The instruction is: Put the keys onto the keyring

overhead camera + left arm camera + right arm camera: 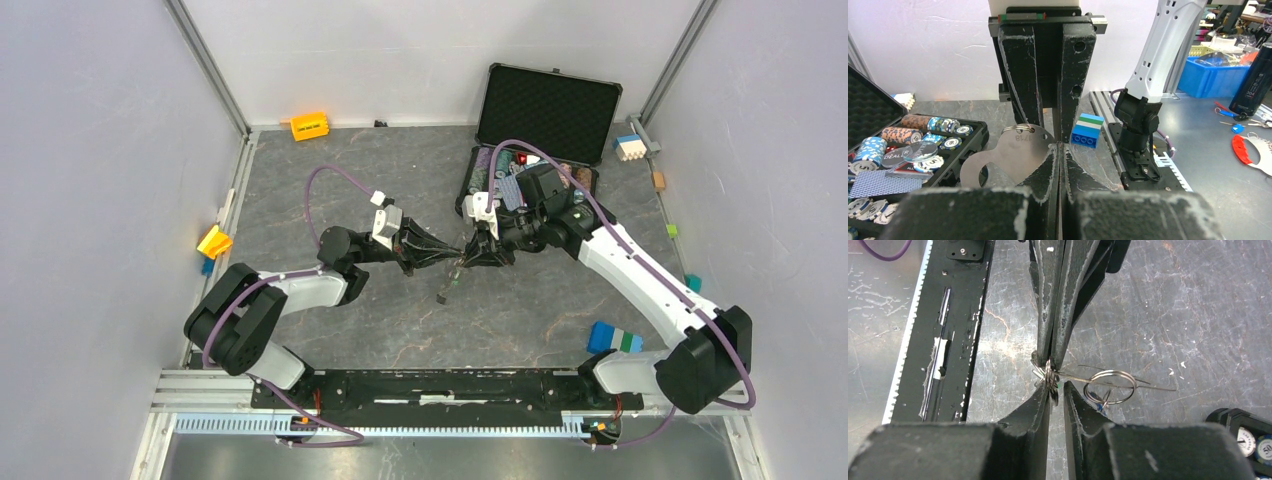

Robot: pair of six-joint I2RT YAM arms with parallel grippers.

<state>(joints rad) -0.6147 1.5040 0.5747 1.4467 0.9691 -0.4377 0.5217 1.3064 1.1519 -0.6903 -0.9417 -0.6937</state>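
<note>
Nearest: right claw (1057,390), my own, fingers parted by a narrow slit, nothing visibly pinched between them. Next, at its tips: a bunch of small silver rings (1048,377), clamped in my left claw (1050,356), which meets the right tip to tip and is clenched hard on that bunch. Just beside, on the far side of my right fingers: the keyring (1110,386), its silver loop joined to the bunch and hanging in the air, clear of both claws' pads. Alongside it: a flat silver plate (1008,160) stamped with digits, seen edge-on from the right wrist. Whether a key sits in the bunch I cannot tell; none shows apart from it. Below, from the top camera: a small dark fob (444,293) dangling over the grey table (1173,315). Further off: black case (1235,416) of poker chips (1248,436), well apart. Handling note, as judgement: the step in hand looks like a re-grip by the right claw while the left anchors the ring. Done well, the left should neither slacken nor swing. The right should close on one flat piece only, near its hole end, so the loop can be fed through without the bunch twisting or slipping.
</note>
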